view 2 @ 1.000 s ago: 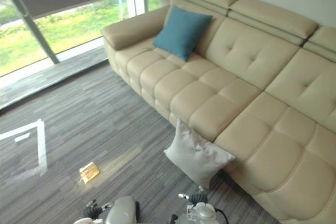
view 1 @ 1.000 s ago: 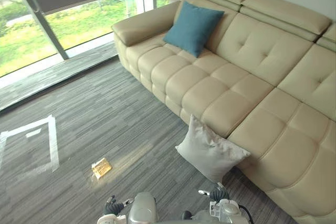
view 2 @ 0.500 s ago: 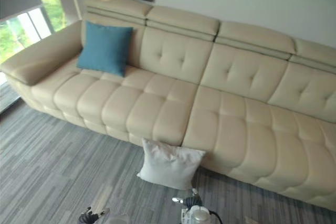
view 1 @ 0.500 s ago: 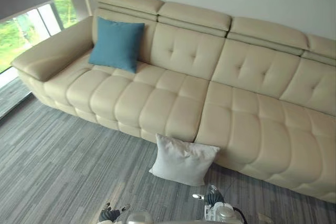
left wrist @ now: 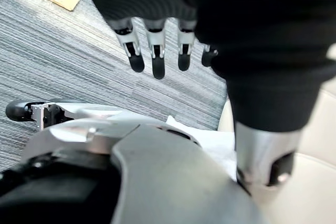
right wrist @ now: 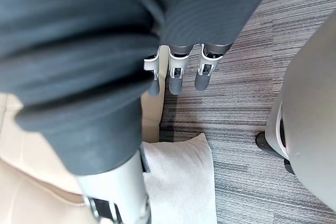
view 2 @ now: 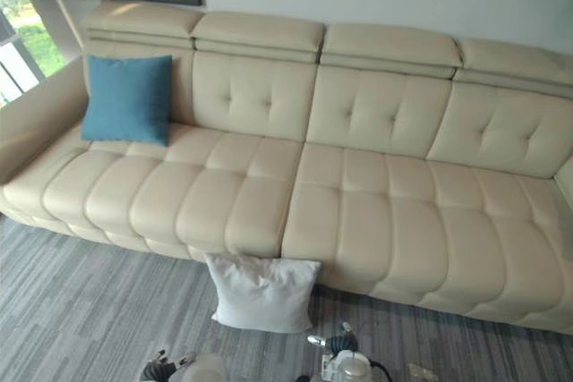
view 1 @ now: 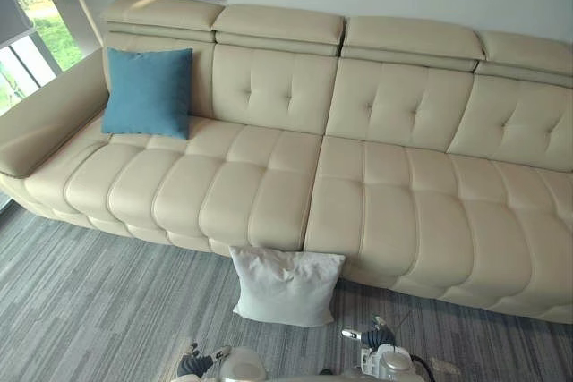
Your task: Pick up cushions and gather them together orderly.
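Left eye view has most of the sofa (view 1: 358, 212) in it. The blue cushion (view 1: 148, 92) stands upright on the seat at the sofa's window end, leaning on the backrest. The white cushion (view 1: 285, 285) is down on the carpet (view 1: 89, 310), propped against the sofa's front edge about midway along. So nothing's gathered yet, and I'd guess the white one is the one to fetch.

What could go wrong, imo: it's a soft, floppy cushion sitting low against the sofa's base, so a grab at one corner would probably let it sag and slide out. Stepping in too close could also knock it flat against the sofa's base. And when it goes up beside the blue one, a careless drop could tip the blue cushion off the backrest, and there goes "orderly".

Left hand (left wrist: 157, 59) hangs low out in front of the sofa, short of the white cushion. Its fingers are straight and slightly apart, thumb off to one side, nothing in it. Right hand (right wrist: 175, 77) is the same deal: fingers straight, pointing down at the carpet, empty, with the white cushion and the sofa's base just past it. Neither hand touches a cushion.
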